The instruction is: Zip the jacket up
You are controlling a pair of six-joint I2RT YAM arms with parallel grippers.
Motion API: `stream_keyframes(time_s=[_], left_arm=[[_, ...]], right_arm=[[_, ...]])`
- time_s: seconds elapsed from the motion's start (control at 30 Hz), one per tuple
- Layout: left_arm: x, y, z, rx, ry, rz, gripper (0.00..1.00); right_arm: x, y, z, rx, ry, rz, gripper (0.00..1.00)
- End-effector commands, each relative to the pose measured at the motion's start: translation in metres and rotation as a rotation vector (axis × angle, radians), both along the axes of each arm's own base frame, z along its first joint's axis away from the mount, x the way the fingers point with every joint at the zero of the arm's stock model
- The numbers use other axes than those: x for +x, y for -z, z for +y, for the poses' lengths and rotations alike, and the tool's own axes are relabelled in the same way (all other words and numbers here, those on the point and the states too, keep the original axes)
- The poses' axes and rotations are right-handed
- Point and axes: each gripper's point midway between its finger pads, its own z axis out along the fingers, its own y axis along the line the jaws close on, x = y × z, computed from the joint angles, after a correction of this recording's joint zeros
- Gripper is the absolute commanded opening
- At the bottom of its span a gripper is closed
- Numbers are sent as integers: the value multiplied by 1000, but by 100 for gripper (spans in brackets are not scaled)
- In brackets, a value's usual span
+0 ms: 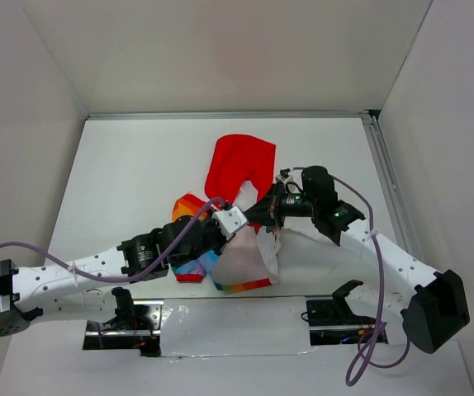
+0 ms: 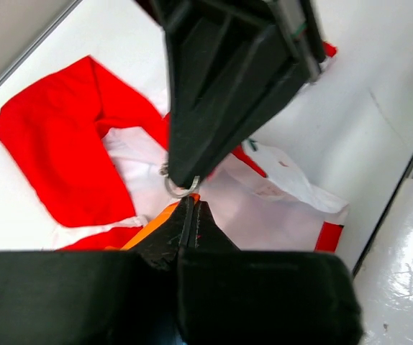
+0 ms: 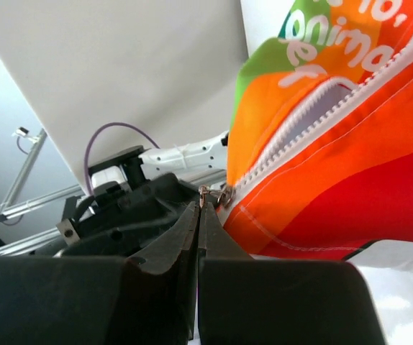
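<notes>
Rainbow-striped, red-hooded child's jacket [image 1: 239, 165] lies bunched mid-way across the white tabletop [image 1: 138, 173], between both arms. On its orange front edge the left gripper [image 2: 190, 213] has its fingers pressed together. Just opposite, the right gripper [image 3: 201, 205] pinches the small metal zipper pull [image 3: 218, 195] at the end of the white zipper teeth [image 3: 314, 118].

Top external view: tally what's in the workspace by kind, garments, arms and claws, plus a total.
Garments: 1, the jacket
Arms: 2, left arm, right arm
Claws: 2, left claw, right claw, both shut at the jacket's zipper
Total: 5
</notes>
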Motion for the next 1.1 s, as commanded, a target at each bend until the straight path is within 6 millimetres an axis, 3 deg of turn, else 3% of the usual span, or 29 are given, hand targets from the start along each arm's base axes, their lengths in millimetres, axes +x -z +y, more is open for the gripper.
stream_keyframes(time_s=[0.0, 0.17, 0.23, 0.37, 0.5, 0.57, 0.67, 0.7, 0.73, 0.77, 0.8, 0.83, 0.87, 0.9, 0.93, 0.97, 1.07], left_arm=[[-14, -29, -16, -108, 115, -64, 0], [-24, -26, -23, -74, 176, -146, 0], [-24, -34, -25, -89, 160, -177, 0], [-23, -59, -24, -119, 171, -292, 0], [-39, -78, -27, -177, 264, -338, 0], [-44, -81, -25, -189, 284, -330, 0], [-51, -78, -24, -186, 316, -296, 0], [-52, -78, -24, -194, 315, -275, 0], [-53, -76, -21, -195, 308, -259, 0], [-53, -69, -21, -191, 308, -243, 0], [-54, -65, -20, -200, 301, -211, 0], [-57, -56, -19, -190, 300, -175, 0], [-60, -42, -20, -172, 310, -134, 0], [-67, -30, -23, -174, 331, -69, 0], [-73, -12, -24, -154, 351, -21, 0], [-80, 0, -27, -147, 379, 29, 0], [-85, 39, -27, -98, 328, 188, 0]], right_arm=[[14, -19, 2, 79, 58, -31, 0], [32, -9, -6, 24, 144, 56, 0], [34, -4, -12, -35, 155, 69, 0], [54, 31, -32, -281, 230, -18, 0], [66, 47, -30, -318, 202, -87, 0], [82, 50, -25, -317, 214, -112, 0], [134, 50, -31, -357, 314, -168, 0], [167, 29, -42, -331, 388, -216, 0], [190, 42, -44, -348, 404, -215, 0], [223, 7, -49, -332, 470, -287, 0], [262, 30, -71, -455, 557, -297, 0], [284, 31, -81, -504, 605, -284, 0], [312, -11, -87, -481, 644, -371, 0], [339, 8, -101, -542, 683, -357, 0], [353, 5, -108, -553, 706, -376, 0], [378, -8, -111, -544, 736, -417, 0], [412, -42, -125, -531, 779, -481, 0]])
